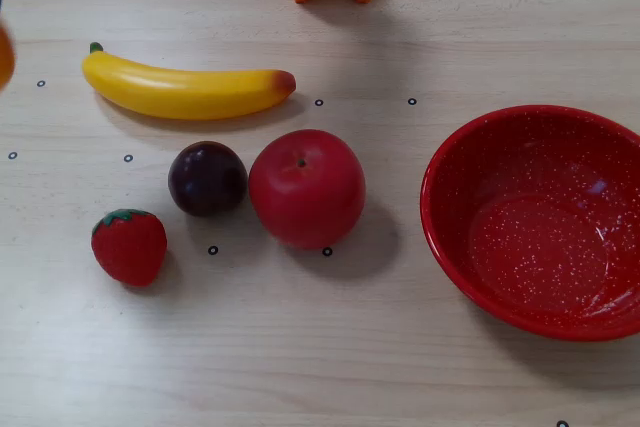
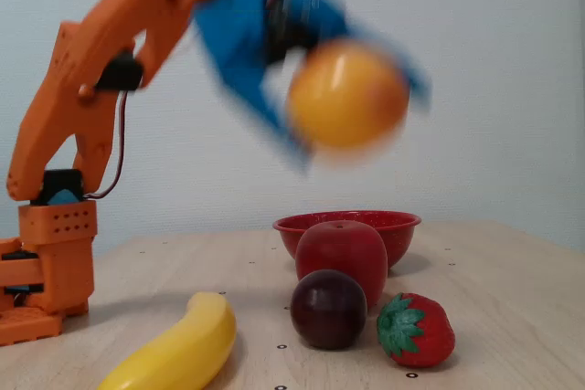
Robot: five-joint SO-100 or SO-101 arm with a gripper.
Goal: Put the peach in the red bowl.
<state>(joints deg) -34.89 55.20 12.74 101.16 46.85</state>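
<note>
Yellow-orange round plastic peach (image 2: 347, 95) is pinched in the blurred blue gripper (image 2: 352, 98), high above the table, clearing the other fruit.

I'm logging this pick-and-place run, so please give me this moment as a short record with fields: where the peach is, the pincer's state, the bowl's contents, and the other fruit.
peach: lifted high above the table, motion-blurred
pincer: blue, shut on the peach
red bowl: empty
other fruit on table: banana, plum, apple, strawberry
stage: peach carried, not yet in bowl
</note>
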